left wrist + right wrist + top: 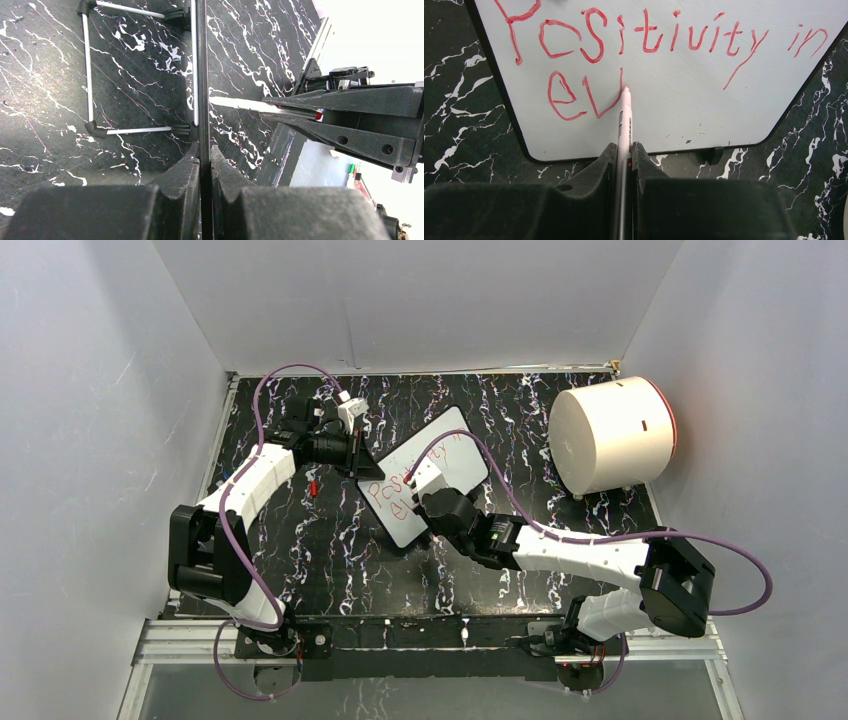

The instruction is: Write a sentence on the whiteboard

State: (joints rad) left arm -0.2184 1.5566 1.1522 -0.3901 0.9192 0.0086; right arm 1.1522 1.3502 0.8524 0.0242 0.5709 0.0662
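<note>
The whiteboard (452,440) stands tilted in the middle of the black marbled table. My left gripper (362,462) is shut on its left edge. In the left wrist view the board is a thin black line (201,75) running edge-on between the closed fingers of that gripper (201,147). The sentence (644,37) reads "Positivity in" in red, with "ev" below it. My right gripper (624,147) is shut on a white marker (625,125). The marker's tip touches the board at the end of the "v".
A big white cylinder (610,435) with a red rim lies at the back right. A small red object (313,485) sits on the table left of the board. The board's wire stand (90,75) rests behind it. White walls enclose three sides.
</note>
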